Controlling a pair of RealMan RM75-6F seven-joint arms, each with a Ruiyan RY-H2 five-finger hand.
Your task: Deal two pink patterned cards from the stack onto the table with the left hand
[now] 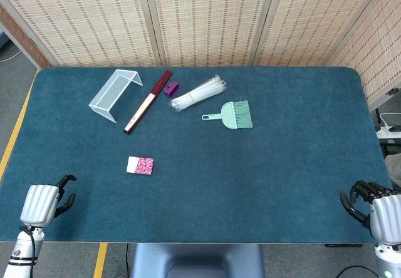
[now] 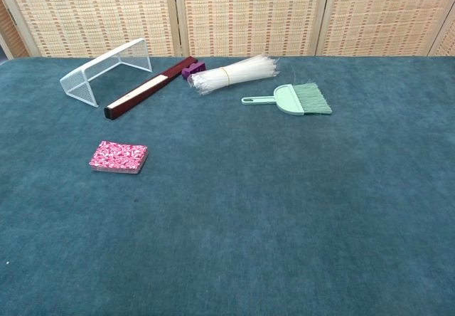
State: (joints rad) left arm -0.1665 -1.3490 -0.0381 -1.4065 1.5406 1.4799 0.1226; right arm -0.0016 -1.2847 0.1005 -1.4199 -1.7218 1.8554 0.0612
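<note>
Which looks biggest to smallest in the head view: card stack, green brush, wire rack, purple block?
1. Wire rack
2. Green brush, somewhat smaller than the rack
3. Card stack
4. Purple block, clearly the smallest

All lie flat on the table at similar depth, so this order looks reliable.

Head view sits high, looking steeply down on the whole teal surface [image 1: 282, 178] out to the woven screens, chest view sits low and nearer, facing forward across it; the 2 share the card stack [image 1: 140, 165] and far-side clutter, like the mint brush [image 2: 295, 99].
</note>
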